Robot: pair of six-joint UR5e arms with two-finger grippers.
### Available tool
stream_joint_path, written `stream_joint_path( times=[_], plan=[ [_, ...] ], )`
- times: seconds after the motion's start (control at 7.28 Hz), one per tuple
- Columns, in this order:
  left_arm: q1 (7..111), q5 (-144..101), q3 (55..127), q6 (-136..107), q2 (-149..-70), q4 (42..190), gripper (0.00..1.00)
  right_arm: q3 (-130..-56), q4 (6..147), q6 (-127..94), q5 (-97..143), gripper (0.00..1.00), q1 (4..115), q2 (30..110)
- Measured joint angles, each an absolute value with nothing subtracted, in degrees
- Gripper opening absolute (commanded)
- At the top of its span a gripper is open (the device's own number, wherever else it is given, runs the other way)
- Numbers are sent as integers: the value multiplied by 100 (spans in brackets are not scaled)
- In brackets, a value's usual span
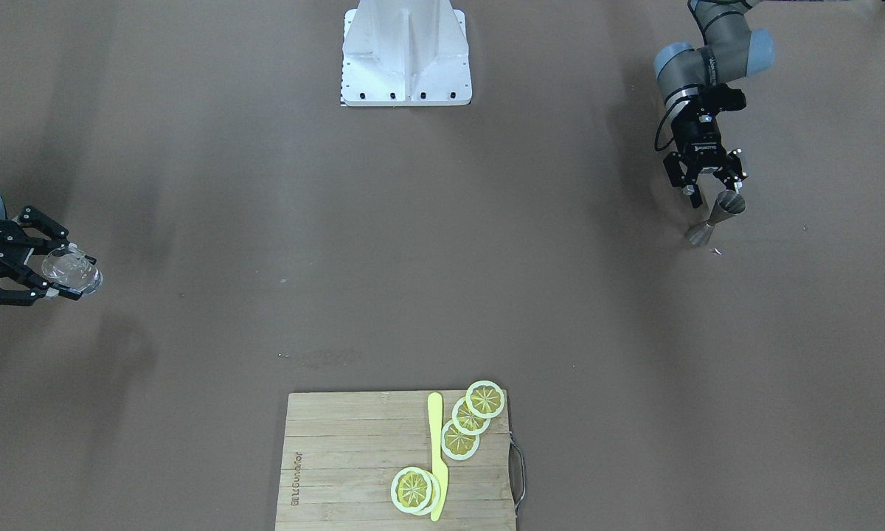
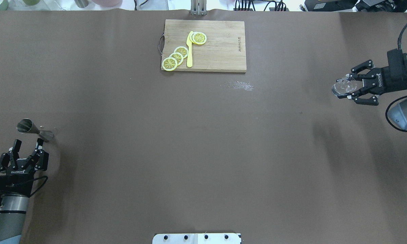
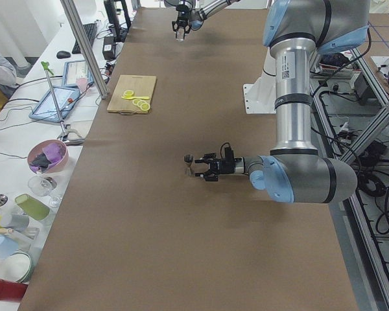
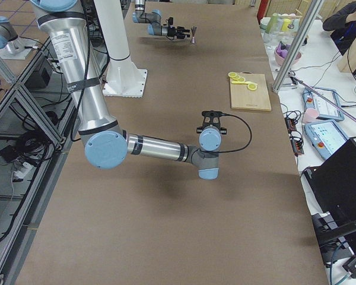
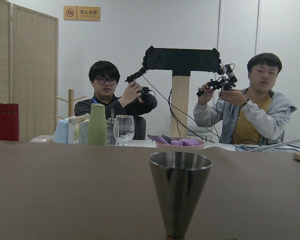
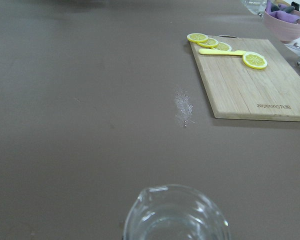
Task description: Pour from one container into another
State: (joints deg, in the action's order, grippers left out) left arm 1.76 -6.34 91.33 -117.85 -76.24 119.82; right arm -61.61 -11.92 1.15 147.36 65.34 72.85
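The dark steel jigger (image 2: pixel 34 129) stands upright on the brown table at the robot's left end. My left gripper (image 2: pixel 28 142) sits low just behind it, open, with its fingers apart and not touching it. The left wrist view has the jigger (image 5: pixel 180 195) dead ahead and close. At the opposite end of the table, my right gripper (image 2: pixel 341 88) is shut on the small clear glass (image 2: pixel 343 88) and holds it off the table surface. In the right wrist view only the rim of the glass (image 6: pixel 175 212) shows at the bottom edge. The front-facing view shows the glass (image 1: pixel 66 267) between the right gripper's fingers.
A wooden cutting board (image 2: pixel 220 47) with lemon slices (image 2: pixel 176 57) and a yellow knife (image 2: pixel 190 49) lies at the far middle edge. A pale patch of spilled grains (image 2: pixel 239 85) lies just in front of it. The white robot base (image 2: pixel 196 238) is at the near edge.
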Motion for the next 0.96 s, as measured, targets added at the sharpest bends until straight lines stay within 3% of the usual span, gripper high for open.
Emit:
stream_joint_path(
  times=[0.96],
  plan=[
    [627, -954, 9138, -11814, -7929, 11347, 93, -6829, -70, 115, 14867, 0, 6581, 7064]
  ],
)
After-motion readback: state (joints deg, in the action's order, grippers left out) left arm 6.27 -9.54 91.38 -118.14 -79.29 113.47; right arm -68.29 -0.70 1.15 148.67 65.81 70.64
